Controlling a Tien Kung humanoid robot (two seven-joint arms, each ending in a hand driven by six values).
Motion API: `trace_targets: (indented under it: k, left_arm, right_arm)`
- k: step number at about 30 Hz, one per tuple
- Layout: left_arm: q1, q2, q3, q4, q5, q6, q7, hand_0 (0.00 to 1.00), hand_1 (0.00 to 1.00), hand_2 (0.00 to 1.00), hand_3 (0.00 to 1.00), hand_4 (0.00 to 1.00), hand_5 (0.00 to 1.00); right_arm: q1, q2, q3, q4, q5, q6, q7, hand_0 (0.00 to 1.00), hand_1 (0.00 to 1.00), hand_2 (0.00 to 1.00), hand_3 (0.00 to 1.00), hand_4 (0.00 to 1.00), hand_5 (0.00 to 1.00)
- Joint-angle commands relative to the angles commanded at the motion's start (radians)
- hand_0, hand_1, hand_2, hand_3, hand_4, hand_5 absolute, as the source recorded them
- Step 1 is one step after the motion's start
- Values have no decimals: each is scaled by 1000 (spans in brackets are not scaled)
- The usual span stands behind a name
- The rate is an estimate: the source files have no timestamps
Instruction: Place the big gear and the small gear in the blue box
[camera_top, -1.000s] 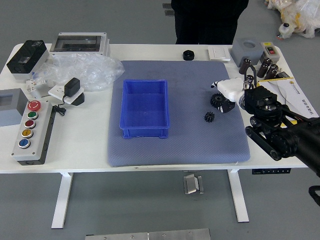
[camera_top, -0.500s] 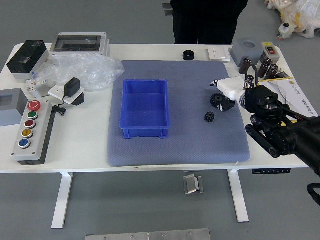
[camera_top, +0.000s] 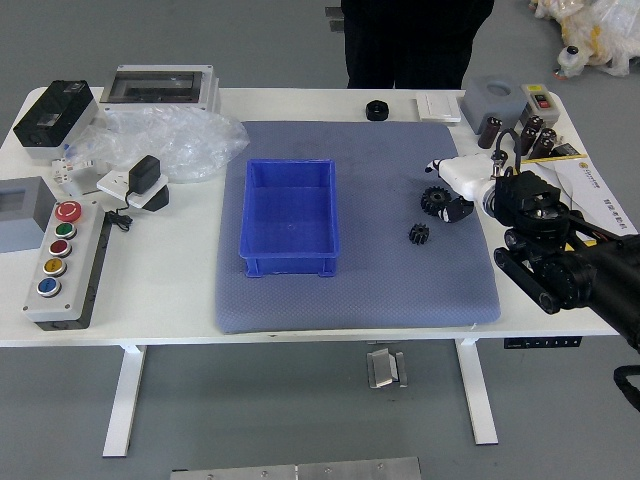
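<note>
Hand (right) (camera_top: 470, 182) by big gear (camera_top: 435, 201), over mat edge (camera_top: 486, 280).

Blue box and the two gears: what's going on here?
The robot's right hand, fingers open, is at the big gear on the mat; whether they touch is unclear. The small gear lies nearer the robot, and the blue box stands empty to the left. A person in dark clothing stands at the far side.
</note>
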Motion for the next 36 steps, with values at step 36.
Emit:
trace_targets:
  k: [36]
  left_arm:
    - [-10,0,11,0,-1,3,2,849,815,793,821,666,312]
  right_arm:
    - [0,26,-28,-39,9,-20,11,610,557,636,664,667,231]
